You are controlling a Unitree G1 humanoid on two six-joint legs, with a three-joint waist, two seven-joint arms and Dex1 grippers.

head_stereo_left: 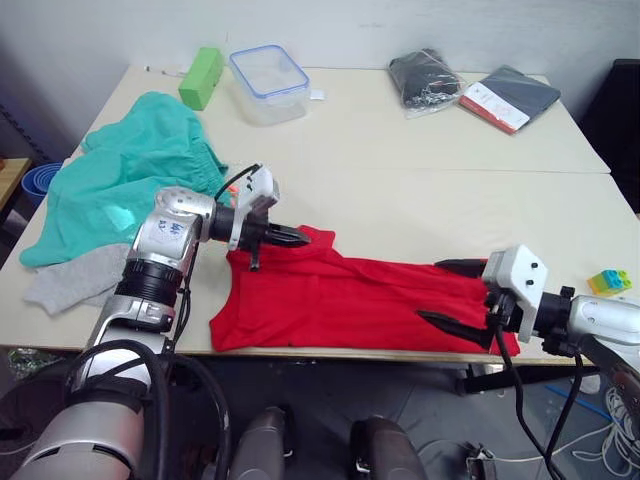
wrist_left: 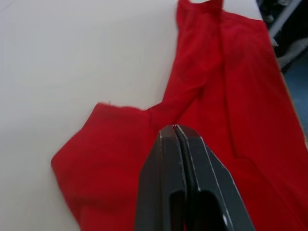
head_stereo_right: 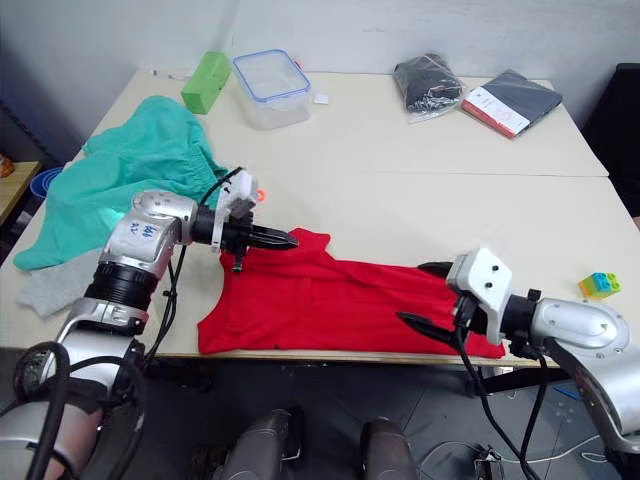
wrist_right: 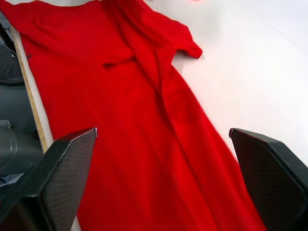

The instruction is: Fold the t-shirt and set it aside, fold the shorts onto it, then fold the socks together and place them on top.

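Observation:
The red t-shirt (head_stereo_left: 340,300) lies stretched along the table's front edge, folded lengthwise into a long strip. My left gripper (head_stereo_left: 297,237) is shut and hovers at the shirt's left back corner; in the left wrist view no cloth shows between its fingers (wrist_left: 175,159). My right gripper (head_stereo_left: 450,293) is open at the shirt's right end, one finger on each side of the strip, with the red cloth (wrist_right: 144,120) below the gap. The teal shorts (head_stereo_left: 130,170) lie crumpled at the left of the table. The grey socks (head_stereo_left: 75,280) lie by the front left edge, partly under the shorts.
At the back stand a green block (head_stereo_left: 201,77) and a clear box with a blue rim (head_stereo_left: 268,82). A black bagged cloth (head_stereo_left: 425,78) and a dark booklet (head_stereo_left: 508,97) lie at the back right. Small toy bricks (head_stereo_left: 610,281) sit near the right edge.

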